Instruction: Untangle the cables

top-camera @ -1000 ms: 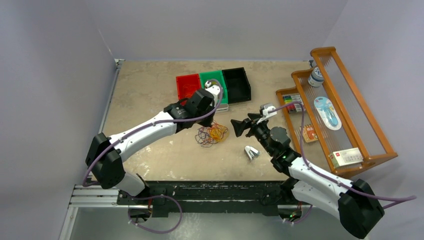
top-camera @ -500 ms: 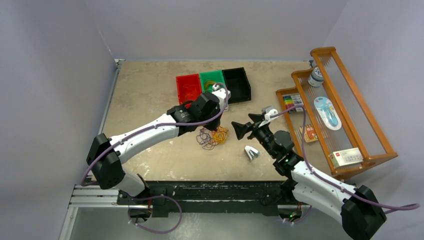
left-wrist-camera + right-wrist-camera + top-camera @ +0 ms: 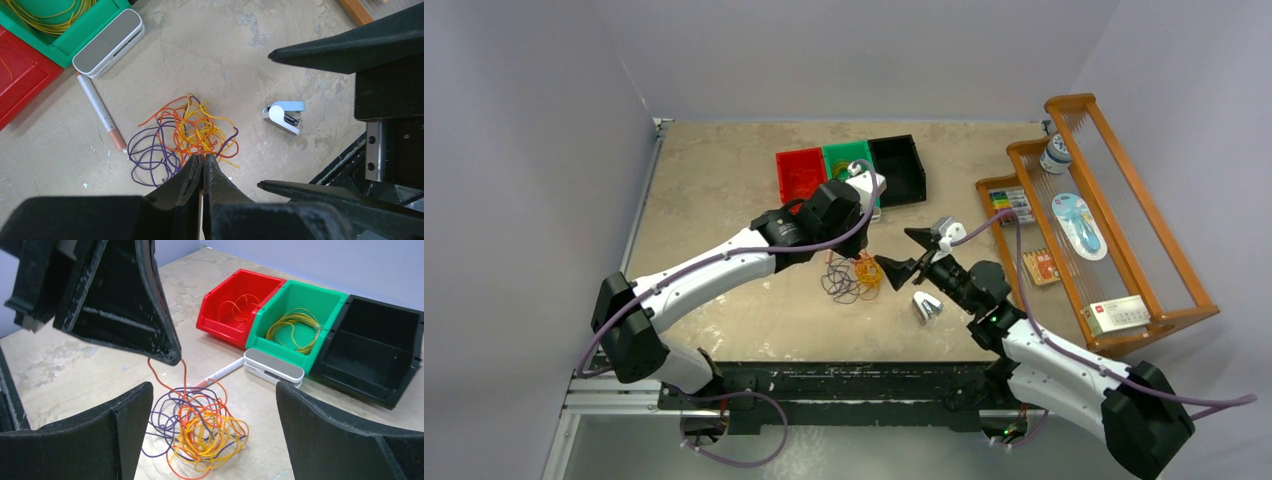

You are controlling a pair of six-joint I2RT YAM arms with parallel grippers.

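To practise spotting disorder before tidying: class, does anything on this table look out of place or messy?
Yes: the cables lie knotted in one orange, yellow and purple heap on the table, not sorted in the bins; the left gripper pinches an orange strand.

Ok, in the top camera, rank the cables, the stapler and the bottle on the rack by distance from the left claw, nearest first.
1. cables: right under the left claw, which pinches an orange strand.
2. stapler: to the right, nearer the arm bases.
3. bottle: far right, at the far end of the rack.
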